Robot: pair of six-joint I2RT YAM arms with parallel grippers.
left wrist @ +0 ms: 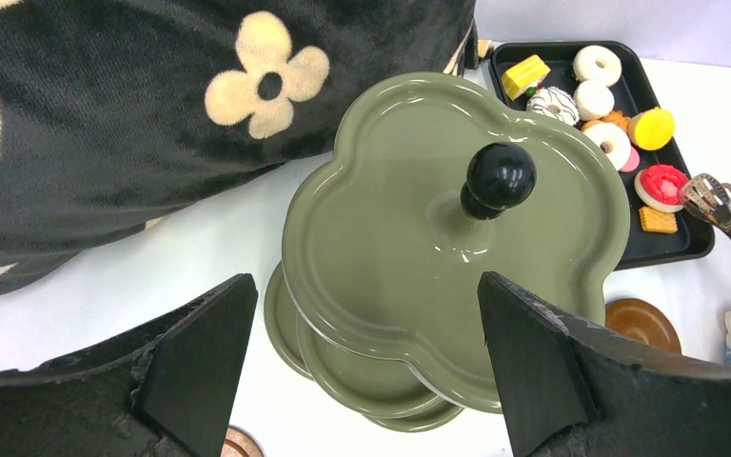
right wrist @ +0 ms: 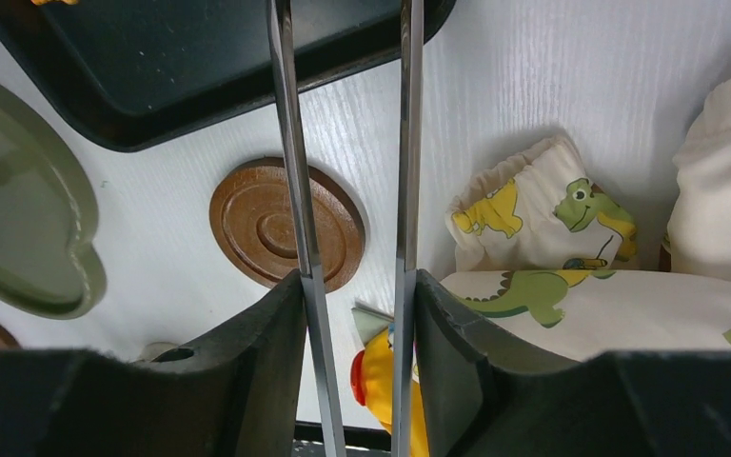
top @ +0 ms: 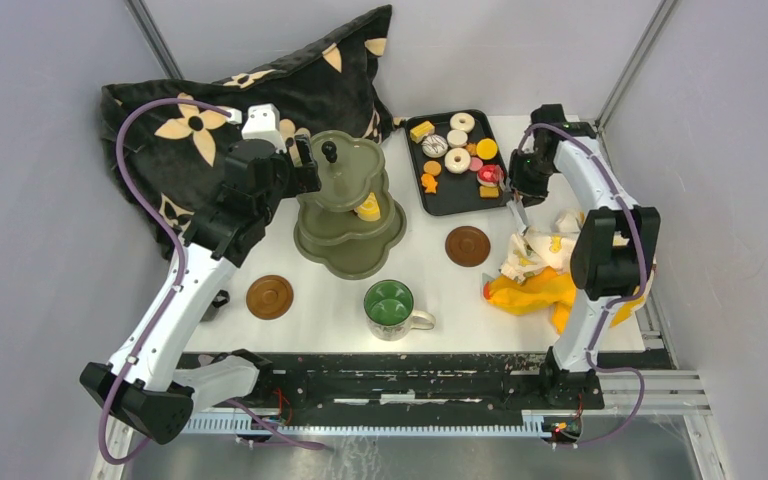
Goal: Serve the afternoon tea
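Two grippers at work: right gripper clamps the metal tongs; left gripper gapes wide over the stand. One yellow pastry is served on the middle tier. Remaining pastries wait on the tray at the stand's 2 o'clock. Saucers and mug look bare. Judged early.

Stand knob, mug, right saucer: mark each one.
black knob (left wrist: 501, 176), left wrist view, on the top of the ball.
mug (top: 389, 301), top external view, on the green inside.
right saucer (top: 467, 246), top external view, on its centre.
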